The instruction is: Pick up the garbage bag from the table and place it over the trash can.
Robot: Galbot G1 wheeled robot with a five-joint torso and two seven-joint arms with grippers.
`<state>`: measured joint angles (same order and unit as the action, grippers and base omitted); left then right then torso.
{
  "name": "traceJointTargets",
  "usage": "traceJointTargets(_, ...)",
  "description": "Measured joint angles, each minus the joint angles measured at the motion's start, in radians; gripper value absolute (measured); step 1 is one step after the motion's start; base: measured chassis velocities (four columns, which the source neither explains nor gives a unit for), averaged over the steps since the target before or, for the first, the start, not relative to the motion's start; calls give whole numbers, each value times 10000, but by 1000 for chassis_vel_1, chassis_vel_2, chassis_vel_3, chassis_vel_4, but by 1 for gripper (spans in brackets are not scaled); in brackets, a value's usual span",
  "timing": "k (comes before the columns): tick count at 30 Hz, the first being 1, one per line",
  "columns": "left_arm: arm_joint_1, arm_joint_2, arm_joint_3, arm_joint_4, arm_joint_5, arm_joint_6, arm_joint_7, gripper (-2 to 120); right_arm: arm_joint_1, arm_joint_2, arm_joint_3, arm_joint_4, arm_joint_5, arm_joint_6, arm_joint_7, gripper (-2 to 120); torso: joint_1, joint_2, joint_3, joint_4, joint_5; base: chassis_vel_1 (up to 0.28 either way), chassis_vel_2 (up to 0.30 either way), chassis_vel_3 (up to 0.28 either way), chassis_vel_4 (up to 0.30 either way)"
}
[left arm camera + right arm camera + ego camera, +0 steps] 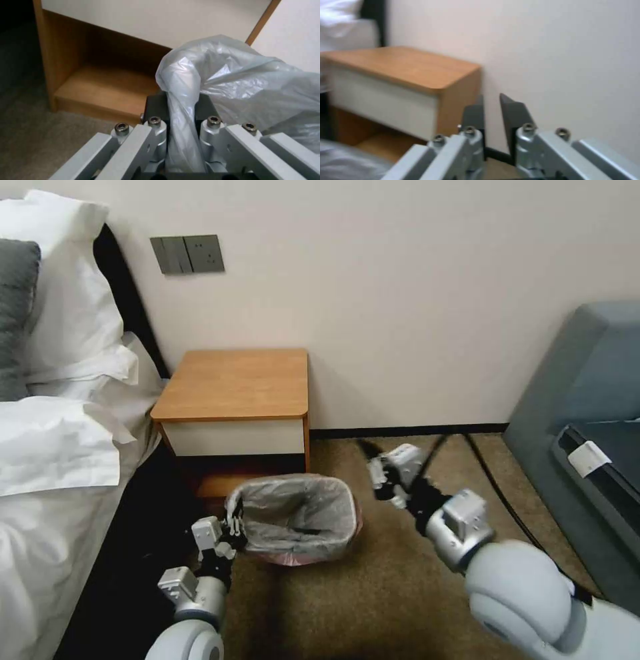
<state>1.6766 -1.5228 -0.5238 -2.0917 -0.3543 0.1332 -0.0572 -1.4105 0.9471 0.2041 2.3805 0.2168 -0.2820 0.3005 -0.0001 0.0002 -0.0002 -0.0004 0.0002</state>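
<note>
The grey translucent garbage bag [293, 513] is spread over the trash can, which stands on the carpet in front of the table [233, 380] and is mostly hidden beneath the plastic. A pinkish edge of the can shows low on its near side. My left gripper [233, 527] is at the can's left rim, shut on a bunched fold of the bag [233, 75]; the plastic runs between its fingers [156, 107]. My right gripper [381, 473] hovers to the right of the can, apart from the bag. It [490, 102] is open by a narrow gap, with nothing in it.
A bed [60, 447] with white linen fills the left side. A grey sofa [587, 400] stands at the right, and a black cable [493, 480] loops along my right arm. The table's lower shelf [100, 87] is just behind the can.
</note>
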Motion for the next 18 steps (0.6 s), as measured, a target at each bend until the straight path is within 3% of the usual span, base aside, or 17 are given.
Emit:
traceJointTargets(6,109,17,95,-35,240,272,-108,9,-1867,1820,463,-127,-2270,1403,-76,38,0,0,0,2,-3,0,0,0,0)
traceJointTargets(11,110,9,265,-22,180,440,-151,9,-2126,2332,318,-246,-2735,1747,-21,52,0,0,0,4,-4,0,0,0,0)
traceJointTargets(18,285,-107,788,261,381,483,-269,9,-1910,2690,436,-308,-2729,1795,75,80,-1,0,1,5,-3,0,0,0,0)
